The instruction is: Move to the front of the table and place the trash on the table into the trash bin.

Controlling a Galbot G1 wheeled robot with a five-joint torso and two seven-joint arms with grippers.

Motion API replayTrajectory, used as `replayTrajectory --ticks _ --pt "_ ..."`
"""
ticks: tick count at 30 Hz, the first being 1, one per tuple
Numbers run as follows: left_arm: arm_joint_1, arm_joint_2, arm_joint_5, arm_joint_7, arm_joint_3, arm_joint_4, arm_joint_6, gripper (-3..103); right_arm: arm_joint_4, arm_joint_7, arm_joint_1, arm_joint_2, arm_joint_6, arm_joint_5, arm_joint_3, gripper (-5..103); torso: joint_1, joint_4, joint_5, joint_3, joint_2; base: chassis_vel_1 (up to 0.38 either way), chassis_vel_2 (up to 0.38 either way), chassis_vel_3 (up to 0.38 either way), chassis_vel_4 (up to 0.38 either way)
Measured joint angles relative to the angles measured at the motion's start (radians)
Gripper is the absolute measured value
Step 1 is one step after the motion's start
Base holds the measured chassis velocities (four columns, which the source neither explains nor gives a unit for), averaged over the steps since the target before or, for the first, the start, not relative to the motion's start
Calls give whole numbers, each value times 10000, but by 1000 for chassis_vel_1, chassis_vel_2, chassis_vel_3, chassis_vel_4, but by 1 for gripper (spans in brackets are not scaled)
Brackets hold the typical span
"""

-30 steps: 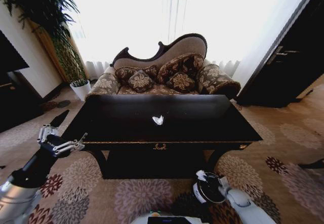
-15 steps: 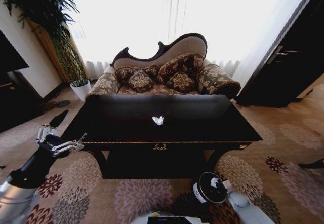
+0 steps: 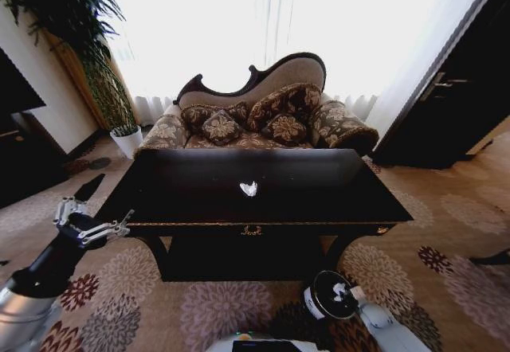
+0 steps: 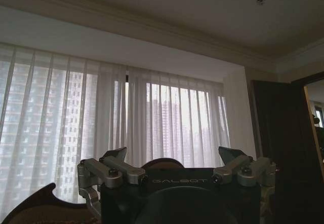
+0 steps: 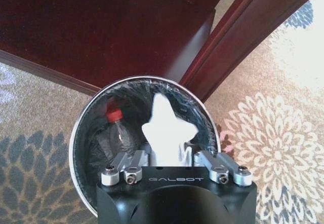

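Black-lined and steel-rimmed, the trash bin (image 5: 147,148) sits directly under your right gripper (image 5: 172,171) on the patterned carpet, just in front of the table. In the right wrist view you can see a crumpled white paper scrap (image 5: 167,130) standing between that gripper's fingers over the bin's mouth; whether the fingers pinch it or merely flank it, you cannot tell. A crushed clear bottle with a red cap (image 5: 115,127) lies inside the bin. In the head view the bin (image 3: 332,295) shows at the near edge beside the right arm. Your left gripper (image 3: 92,224) hangs off the table's left corner, fingers spread apart, gripping nothing. Farther out, the table (image 3: 319,193) carries one more white paper scrap (image 3: 249,188) near the middle of its glossy top. Beyond it stands a cushioned sofa (image 3: 255,117).
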Motion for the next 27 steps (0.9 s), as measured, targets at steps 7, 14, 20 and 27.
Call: replayTrajectory --ticks 7,14,20,27 --pt "-6 -18 6 7 4 0 -7 100 87 -70 -46 44 15 -35 23 60 0 0 0 0 0 0 0 0 0" --pt "-60 -30 43 22 81 0 -8 100 127 -180 -69 47 37 -101 27 81 0 0 0 0 0 0 0 0 0" --pt "-105 -23 55 24 105 0 -8 100 221 -236 -117 53 44 -126 28 99 -1 1 0 0 0 0 0 0 0" --pt "-191 -11 58 31 168 0 -8 100 1123 -769 -832 218 319 -691 299 100 0 0 0 0 0 0 0 0 0"
